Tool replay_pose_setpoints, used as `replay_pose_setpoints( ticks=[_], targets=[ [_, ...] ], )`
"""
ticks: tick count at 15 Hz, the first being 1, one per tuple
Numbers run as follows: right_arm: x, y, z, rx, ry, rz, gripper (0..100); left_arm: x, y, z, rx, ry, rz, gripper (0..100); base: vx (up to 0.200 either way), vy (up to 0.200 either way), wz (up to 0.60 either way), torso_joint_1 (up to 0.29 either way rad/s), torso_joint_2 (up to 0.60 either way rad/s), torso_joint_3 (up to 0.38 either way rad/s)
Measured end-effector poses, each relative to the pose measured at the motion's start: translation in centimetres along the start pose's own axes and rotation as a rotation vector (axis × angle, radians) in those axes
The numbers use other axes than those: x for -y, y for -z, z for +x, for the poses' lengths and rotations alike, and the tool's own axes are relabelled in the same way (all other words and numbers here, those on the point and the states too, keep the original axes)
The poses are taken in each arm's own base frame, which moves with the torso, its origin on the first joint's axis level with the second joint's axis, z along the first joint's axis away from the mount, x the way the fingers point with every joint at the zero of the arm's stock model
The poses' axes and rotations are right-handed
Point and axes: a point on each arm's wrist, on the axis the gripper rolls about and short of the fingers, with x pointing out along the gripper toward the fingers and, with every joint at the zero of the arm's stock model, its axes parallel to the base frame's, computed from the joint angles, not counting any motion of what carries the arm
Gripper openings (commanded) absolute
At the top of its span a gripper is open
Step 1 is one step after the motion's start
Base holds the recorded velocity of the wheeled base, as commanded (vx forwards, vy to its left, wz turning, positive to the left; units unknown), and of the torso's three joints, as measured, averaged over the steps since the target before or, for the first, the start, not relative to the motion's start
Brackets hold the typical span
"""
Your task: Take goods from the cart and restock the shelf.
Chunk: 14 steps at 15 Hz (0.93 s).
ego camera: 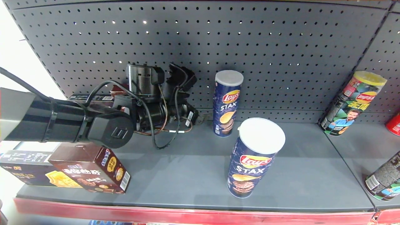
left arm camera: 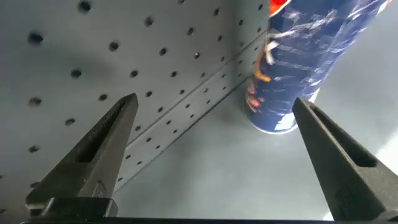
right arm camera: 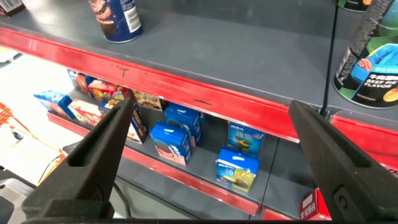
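A: Where was the left gripper (ego camera: 189,95)?

B: Centre-left of the head frame, deep over the dark grey metal shelf (ego camera: 175,175), close to the perforated grey back panel (ego camera: 250,47). Its fingers were spread wide with nothing between them.

A: And the goods?

B: The tall blue cardboard crisp can with a white lid (ego camera: 228,103) stood upright at mid-frame against the panel, just beside the fingertips but clear of them. A second matching blue can (ego camera: 254,156) stood nearer the front edge.

A: The right gripper (right arm camera: 212,106)?

B: Spread and empty as well, out in front of the shelf's red front lip (right arm camera: 186,87).

A: Which step?

B: The placing looked finished. The next move was probably to move the left arm slightly further in, toward the rear can.
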Motion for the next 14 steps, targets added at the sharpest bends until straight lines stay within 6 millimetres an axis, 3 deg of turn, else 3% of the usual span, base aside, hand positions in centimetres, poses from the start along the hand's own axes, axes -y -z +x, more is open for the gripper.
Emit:
replay_pose_setpoints(
  ticks=[4,8,14],
  targets=[
    [0.0,0.0,0.0,0.0,0.0,-0.001,100,0.6,-0.6,0.6,-0.006,-0.077,0.033,100,0.0,0.0,0.0,0.0,0.0,0.0],
    [0.0,0.0,0.0,0.0,0.001,0.0,100,1.5,-0.8,1.0,0.002,-0.048,0.051,100,0.0,0.0,0.0,0.0,0.0,0.0],
    [0.0,0.0,0.0,0.0,0.0,0.0,100,1.0,-0.6,2.2,-0.004,-0.103,0.037,100,0.0,0.0,0.0,0.0,0.0,0.0]
  ],
)
